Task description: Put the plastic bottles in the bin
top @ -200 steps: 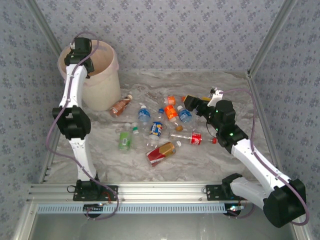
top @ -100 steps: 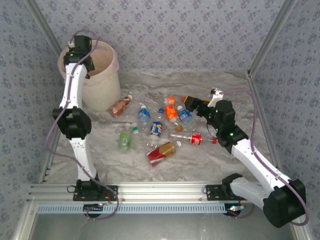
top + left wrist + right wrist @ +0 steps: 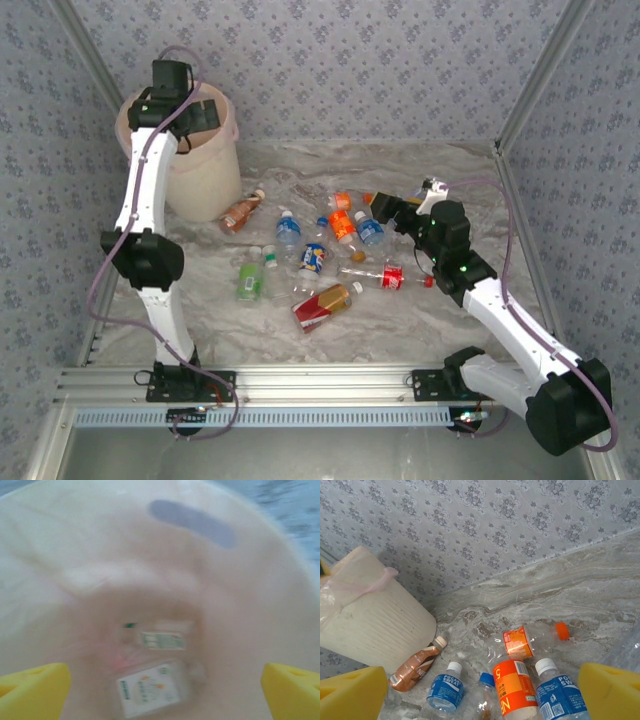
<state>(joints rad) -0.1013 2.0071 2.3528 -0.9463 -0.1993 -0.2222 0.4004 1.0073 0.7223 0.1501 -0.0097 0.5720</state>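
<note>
Plastic bottles (image 3: 320,255) mostly lie loose on the marble table (image 3: 300,165), clustered mid-table between the two arms. Brown bottle (image 3: 240,213) lies nearest the bin (image 3: 205,185), green-label bottle (image 3: 250,280) and red-label bottle (image 3: 322,305) toward the arm bases. Bin sits at back-left of the table, pink liner folded over the rim. Left claw (image 3: 195,115) is over the bin mouth, spread wide, nothing between its yellow pads (image 3: 35,690). Its wrist cam looks straight down into the bin: a white-label bottle (image 3: 150,692) on the bottom, blurry. Right claw (image 3: 385,208) is high at the right edge of the cluster, spread wide, empty. Orange-label bottle (image 3: 512,687) and blue-label bottle (image 3: 445,690) lie on the table just ahead of it, untouched
</note>
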